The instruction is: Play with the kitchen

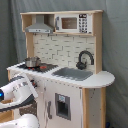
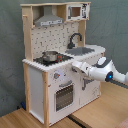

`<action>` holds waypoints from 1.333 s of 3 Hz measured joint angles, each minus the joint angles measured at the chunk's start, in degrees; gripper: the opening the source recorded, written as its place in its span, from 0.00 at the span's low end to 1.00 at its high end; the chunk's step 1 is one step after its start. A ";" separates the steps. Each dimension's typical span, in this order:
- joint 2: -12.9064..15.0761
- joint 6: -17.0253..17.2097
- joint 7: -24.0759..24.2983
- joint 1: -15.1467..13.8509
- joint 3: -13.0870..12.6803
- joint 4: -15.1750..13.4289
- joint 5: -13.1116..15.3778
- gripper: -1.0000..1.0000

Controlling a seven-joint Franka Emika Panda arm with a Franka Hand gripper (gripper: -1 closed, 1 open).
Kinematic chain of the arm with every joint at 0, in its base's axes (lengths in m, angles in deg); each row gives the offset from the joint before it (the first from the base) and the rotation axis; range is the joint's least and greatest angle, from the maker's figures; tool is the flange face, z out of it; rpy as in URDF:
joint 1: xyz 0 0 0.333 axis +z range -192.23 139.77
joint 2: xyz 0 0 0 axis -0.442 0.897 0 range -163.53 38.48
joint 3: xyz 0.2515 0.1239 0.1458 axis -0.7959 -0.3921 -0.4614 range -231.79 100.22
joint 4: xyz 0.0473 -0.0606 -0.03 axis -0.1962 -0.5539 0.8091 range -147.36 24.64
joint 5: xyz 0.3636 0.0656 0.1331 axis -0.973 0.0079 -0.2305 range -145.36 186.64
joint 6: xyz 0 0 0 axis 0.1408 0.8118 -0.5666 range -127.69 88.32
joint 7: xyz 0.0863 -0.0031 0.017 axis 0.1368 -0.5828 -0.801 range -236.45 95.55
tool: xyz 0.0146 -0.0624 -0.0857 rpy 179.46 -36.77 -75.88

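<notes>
Reading the second exterior view from its left, we found the kitchen (image 2: 57,60) standing upright on a wooden floor before a grey curtain, filling most of the picture, and everything on it looked in its place. At the second exterior view's left the grey hood (image 2: 49,20) hung over the stovetop, where the small pot (image 2: 50,56) sat upright on the dark hob. Below it the oven door (image 2: 64,95) appeared closed, and the knobs (image 2: 56,76) on the front panel showed no sign we could read of having been turned. Further right came the black faucet (image 2: 75,39) arched over the grey sink (image 2: 82,50), and above them the microwave (image 2: 76,11), its door seemingly closed as well. From the second exterior view's right the arm reached in, and its gripper (image 2: 75,67) sat just beside the front edge of the counter, near the knobs; whether it touched anything we could not tell, nor could we make out how its fingers stood. In the first exterior view the arm came in low at the left, below the stove. We judged the play barely begun: the pot, the doors and the faucet all remained to be handled.
</notes>
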 joint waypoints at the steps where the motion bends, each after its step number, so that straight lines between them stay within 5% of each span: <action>1: 0.00 0.00 6.10 0.06 0.02 -0.02 0.00 0.00; 4: 0.01 0.01 23.23 0.31 -0.03 0.01 0.00 0.00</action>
